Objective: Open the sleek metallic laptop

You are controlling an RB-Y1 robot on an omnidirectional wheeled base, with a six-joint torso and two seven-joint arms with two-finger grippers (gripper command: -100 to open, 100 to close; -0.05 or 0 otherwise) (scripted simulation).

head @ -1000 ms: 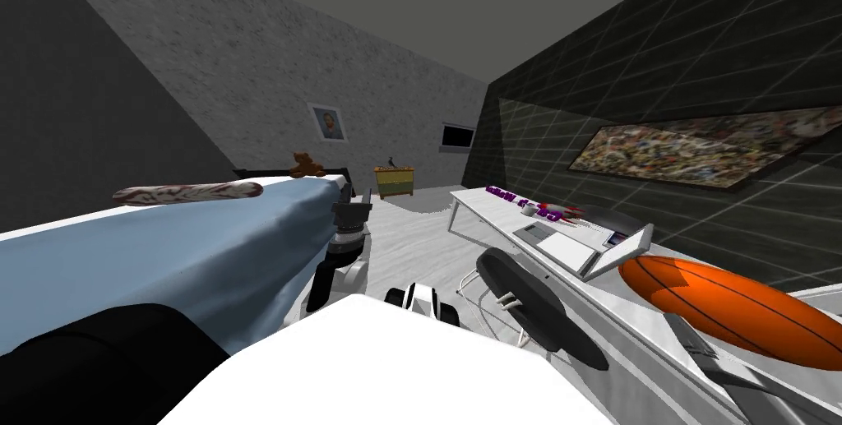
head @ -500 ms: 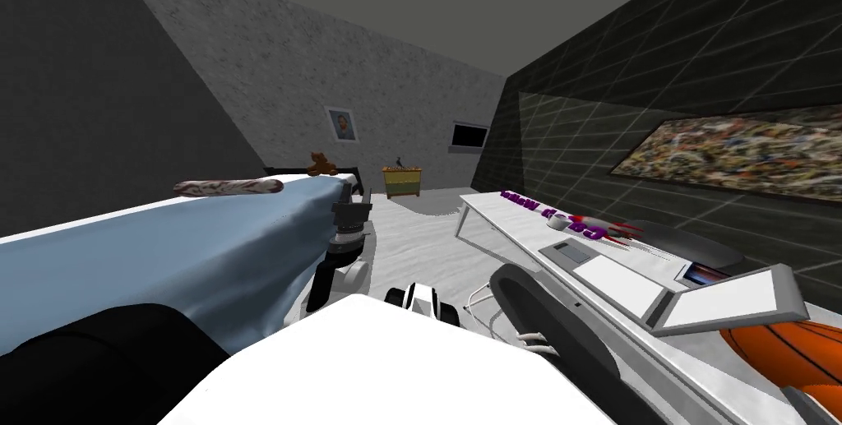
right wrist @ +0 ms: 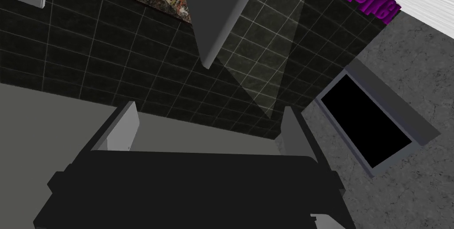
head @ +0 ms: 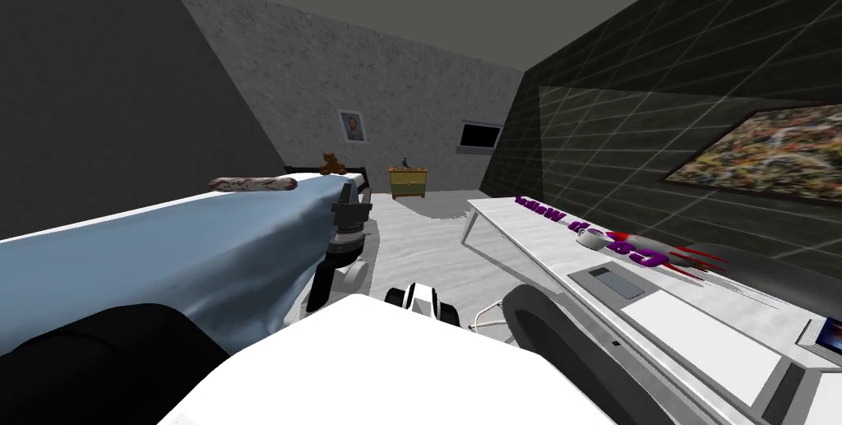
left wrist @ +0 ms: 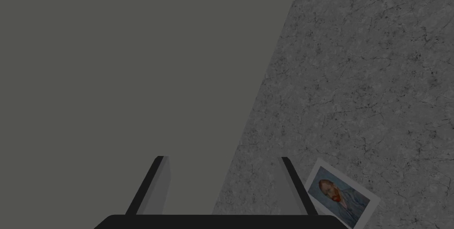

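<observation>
The laptop (head: 697, 336) lies on the long white desk (head: 526, 235) at my right. Its white keyboard deck and grey trackpad (head: 608, 283) face up, and its lid is raised at the hinge (head: 788, 381), cut off by the picture's lower right corner. My left arm (head: 349, 227) stands upright beside the bed, well left of the desk. The left gripper (left wrist: 224, 182) is open with nothing between its fingers. The right gripper (right wrist: 208, 129) is also open and empty, pointing at the dark tiled wall, away from the laptop.
A dark office chair (head: 567, 358) stands between me and the desk. On the desk lie a mug (head: 589, 237), purple letters (head: 567, 225) and a red and grey toy (head: 658, 256). A bed with a blue cover (head: 181, 264) is close at left. A yellow nightstand (head: 408, 182) stands at the far wall.
My view has swung left: the desk and laptop slid to the lower right and look nearer. The orange ball and most of the laptop's lid have left the picture. The arms kept their pose.
</observation>
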